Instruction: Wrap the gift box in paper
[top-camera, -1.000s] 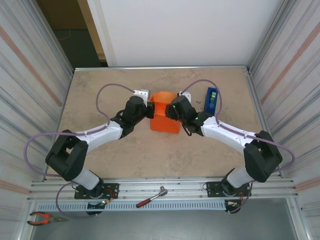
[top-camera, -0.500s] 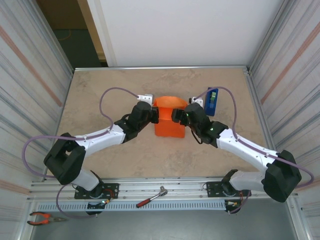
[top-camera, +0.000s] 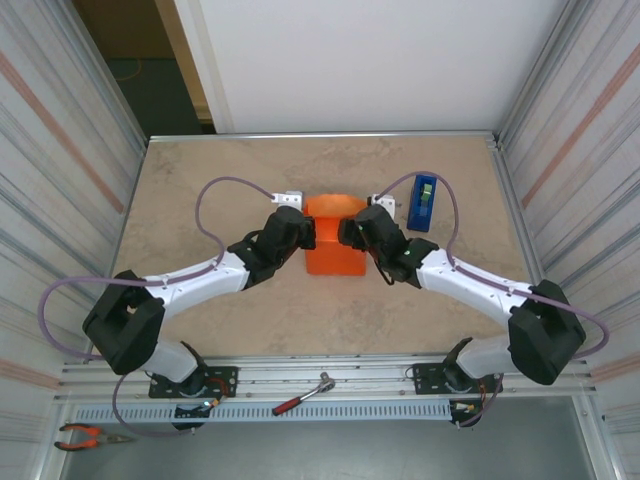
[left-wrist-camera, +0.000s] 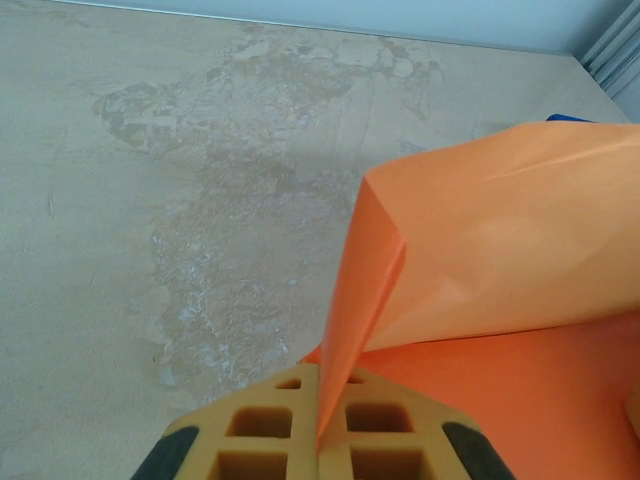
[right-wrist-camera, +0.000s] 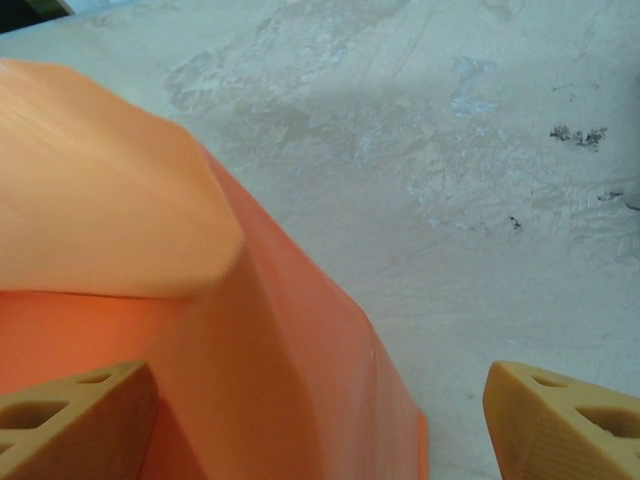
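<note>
- Mottled beige desk (top-camera: 200, 190) lies between ribbed metal side panels (top-camera: 60, 170), with a white wall (top-camera: 360, 60) at the far end.
- Orange paper (top-camera: 335, 245) sits mid-desk, a little far of centre. It is humped up, with a flap folded over its far part.
- Two arms reach in from the near edge and meet the paper from either side.
- Left fingers (left-wrist-camera: 270, 425) are pressed together at the paper's left side, pinching a raised edge of the sheet. The paper rises from between the pads as a creased flap that leans to the right.
- Right fingers (right-wrist-camera: 70, 410) are spread wide at the paper's right side. One finger is over the orange sheet, and I cannot tell whether it touches. The other is over bare desk, apart from the paper.
- Blue tape dispenser (top-camera: 424, 202) stands right of the paper and apart from it, just beyond the right arm.
- Red-handled ratchet (top-camera: 305, 393) lies on the near rail between the arm bases.
- Red-handled pliers (top-camera: 85, 436) lie at the near left corner.
</note>
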